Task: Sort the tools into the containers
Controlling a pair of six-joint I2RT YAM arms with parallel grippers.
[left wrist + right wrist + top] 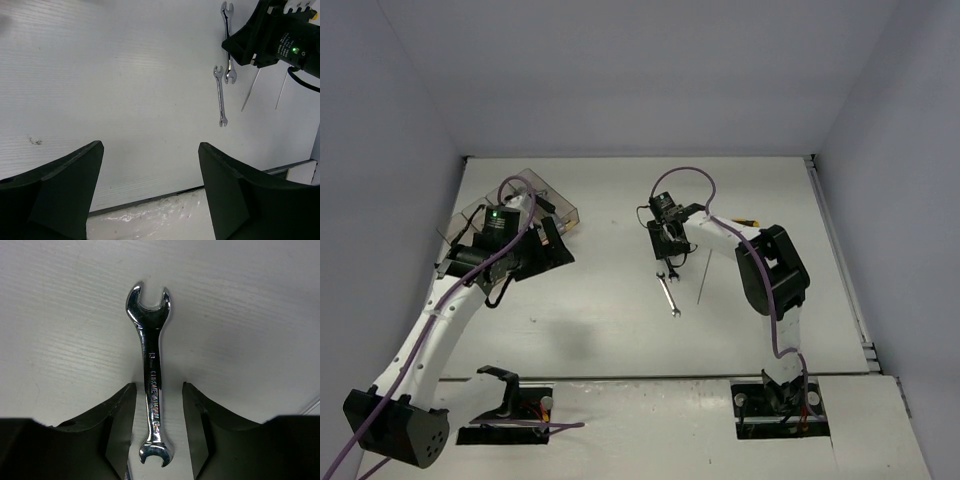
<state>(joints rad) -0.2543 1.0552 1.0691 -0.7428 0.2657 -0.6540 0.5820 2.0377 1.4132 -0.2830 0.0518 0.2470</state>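
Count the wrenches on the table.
2. One wrench lies between the fingers of the closing right gripper; a smaller wrench lies close by on the table. More may be hidden in the containers.

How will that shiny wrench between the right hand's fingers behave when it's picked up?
Probably rigid: the wrench looks like solid chromed metal. Likely slippery, given that polished, narrow shank between the right hand's fingers. Lying flat, it shouldn't roll, but it might pivot if gripped off-centre.
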